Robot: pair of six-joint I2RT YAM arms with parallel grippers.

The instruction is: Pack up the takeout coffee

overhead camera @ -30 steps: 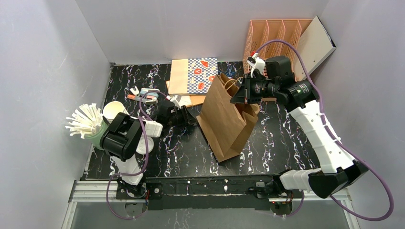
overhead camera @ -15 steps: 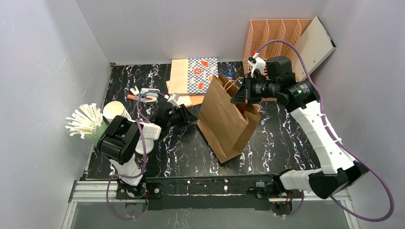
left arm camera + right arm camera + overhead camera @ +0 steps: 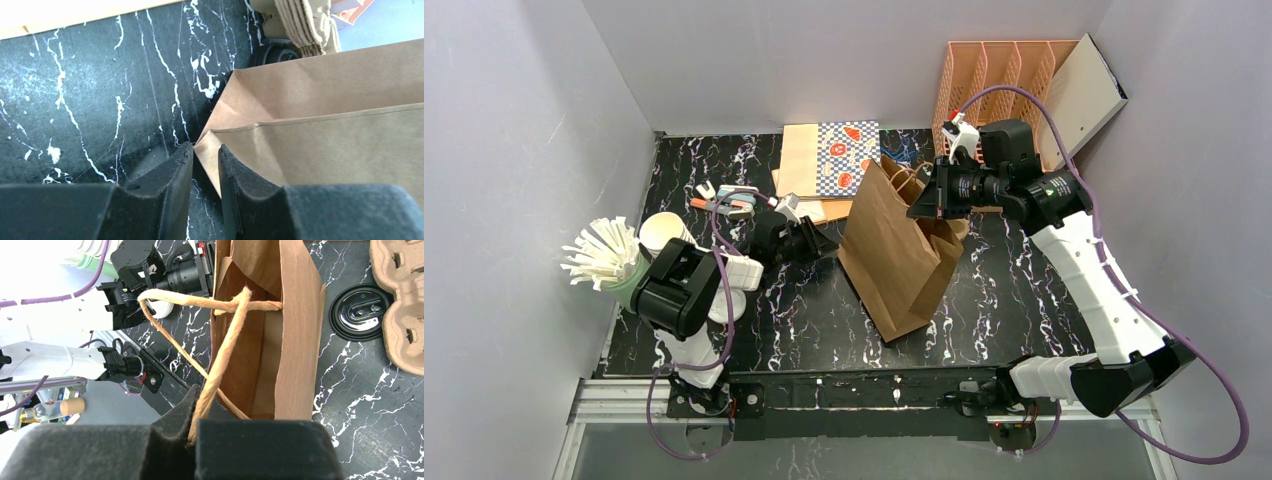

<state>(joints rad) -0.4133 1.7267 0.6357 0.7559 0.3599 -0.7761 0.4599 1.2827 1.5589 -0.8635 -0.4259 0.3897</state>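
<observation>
Currently the right tool is clamped on the twine handle of the brown paper bag, in the middle of the counter. The left tool is at the bag's left side, its fingers slightly parted with a folded corner of the paper between them. Of the takeout coffee, a black lid and a cardboard cup carrier show beside the bag, and a white lid shows, half hidden under the left arm by the counter's left edge.
</observation>
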